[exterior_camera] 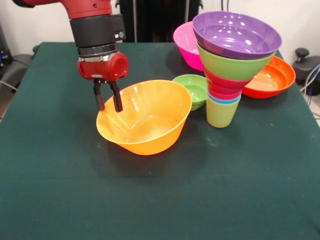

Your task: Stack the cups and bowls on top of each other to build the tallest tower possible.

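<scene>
Hand (108, 103) open at big orange bowl (145, 117) rim, bowl tilted off table (60, 190); likely headed for tower (231, 65), purple bowl (237, 34) topmost, beyond bowl.

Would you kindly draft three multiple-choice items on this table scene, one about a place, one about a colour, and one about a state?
1. Where is the gripper?
A. At the rim of the large orange bowl
B. Above the tower
C. Inside the pink bowl

2. What colour is the top bowl of the tower?
A. Red
B. Purple
C. Blue

3. How does the large orange bowl sit?
A. Upside down
B. Level
C. Tilted, one side raised

Answers:
1. A: the jaws straddle the rim of the large orange bowl on its side away from the tower.
2. B: the purple bowl sits highest, over a lime green bowl, with the yellow-green cup lowest.
3. C: its rim slants, higher toward the small green bowl.
</scene>
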Tool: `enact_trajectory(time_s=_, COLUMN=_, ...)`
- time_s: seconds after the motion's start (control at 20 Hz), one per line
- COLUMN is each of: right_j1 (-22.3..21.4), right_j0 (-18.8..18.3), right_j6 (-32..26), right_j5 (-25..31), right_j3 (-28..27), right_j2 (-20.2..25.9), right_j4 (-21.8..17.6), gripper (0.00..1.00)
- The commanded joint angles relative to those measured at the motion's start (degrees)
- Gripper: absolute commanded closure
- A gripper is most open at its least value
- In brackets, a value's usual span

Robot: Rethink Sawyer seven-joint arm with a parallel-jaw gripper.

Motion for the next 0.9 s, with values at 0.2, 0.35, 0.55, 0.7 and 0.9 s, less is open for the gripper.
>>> enact_trajectory(time_s=0.2, right_j1=2.8, right_j0=2.8, right_j6=1.8, right_j5=4.0, right_j3=-2.3, right_j2=-1.1, right_j4=1.0, gripper=0.0)
enact_trajectory(time_s=0.35, right_j1=2.7, right_j0=3.4, right_j6=2.2, right_j5=3.4, right_j3=-2.4, right_j2=-1.6, right_j4=0.8, gripper=0.0)
enact_trajectory(time_s=0.55, right_j1=1.6, right_j0=3.6, right_j6=2.1, right_j5=4.2, right_j3=-2.0, right_j2=-1.7, right_j4=1.1, gripper=0.0)
enact_trajectory(time_s=0.7, right_j1=1.4, right_j0=3.8, right_j6=1.9, right_j5=4.8, right_j3=-2.1, right_j2=-1.9, right_j4=1.2, gripper=0.0)
enact_trajectory(time_s=0.9, right_j1=0.9, right_j0=3.7, right_j6=1.7, right_j5=5.8, right_j3=-1.8, right_j2=-1.6, right_j4=1.4, gripper=0.0)
